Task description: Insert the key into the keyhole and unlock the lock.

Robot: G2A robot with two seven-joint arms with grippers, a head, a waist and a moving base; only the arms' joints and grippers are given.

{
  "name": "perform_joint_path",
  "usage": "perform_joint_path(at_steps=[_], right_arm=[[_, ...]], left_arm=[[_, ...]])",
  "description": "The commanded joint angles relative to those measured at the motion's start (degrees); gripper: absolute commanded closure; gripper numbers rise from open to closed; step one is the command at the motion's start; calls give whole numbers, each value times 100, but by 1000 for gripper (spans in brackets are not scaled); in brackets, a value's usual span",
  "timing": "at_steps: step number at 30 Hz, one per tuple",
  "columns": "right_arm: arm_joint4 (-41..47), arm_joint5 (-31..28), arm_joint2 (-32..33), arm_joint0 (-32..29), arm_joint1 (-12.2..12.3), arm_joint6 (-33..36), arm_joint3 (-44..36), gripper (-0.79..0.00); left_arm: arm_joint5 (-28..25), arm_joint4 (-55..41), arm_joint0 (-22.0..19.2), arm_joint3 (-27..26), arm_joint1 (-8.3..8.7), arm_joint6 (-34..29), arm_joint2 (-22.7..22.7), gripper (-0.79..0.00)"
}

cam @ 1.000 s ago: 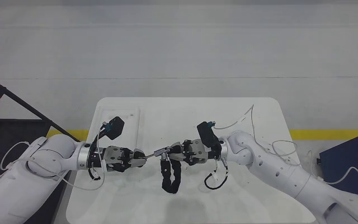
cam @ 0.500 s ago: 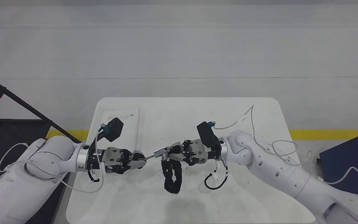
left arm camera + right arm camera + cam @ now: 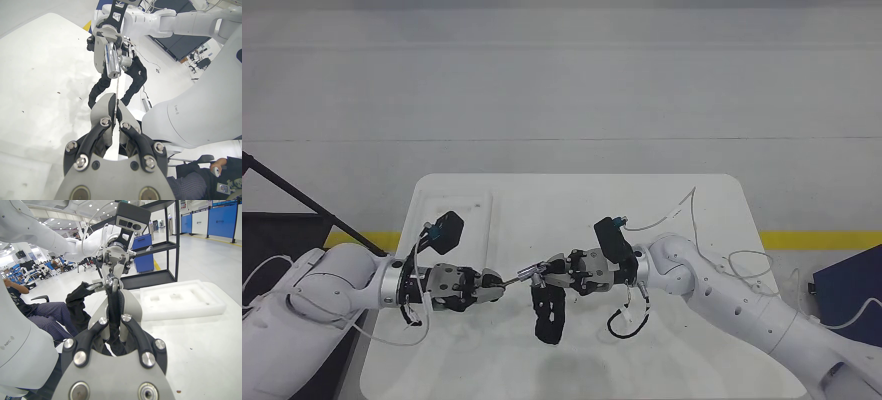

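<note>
Left gripper (image 3: pixel 115 102) sits at the near left of the white surface (image 3: pixel 662 210), fingers pressed together on the key's (image 3: pixel 117 87) head, with the blade sticking out toward the right. Right gripper (image 3: pixel 114 292) is just right of it, fingers clamped on the chrome lock (image 3: pixel 112 60), which is held up off the surface at near centre between the two grippers. The keyhole (image 3: pixel 114 75) end faces the left gripper. The key blade is off to the side of the keyhole and its tip is at the rim of the lock's end face; it is not inserted. A black sleeved cable loop (image 3: pixel 547 318) hangs from the lock down toward the near edge. A white foam tray (image 3: pixel 181 298) lies on the far left of the surface, just behind the left gripper.
</note>
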Motion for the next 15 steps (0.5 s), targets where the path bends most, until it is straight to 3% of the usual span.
perform_joint_path(at_steps=[1, 15], right_arm=[[0, 0, 0, 0, 0, 0, 0, 0], [0, 0, 0, 0, 0, 0, 0, 0]], left_arm=[[11, 42, 1, 9, -6, 21, -1, 0], [39, 165, 14, 133, -33, 65, -44, 0]])
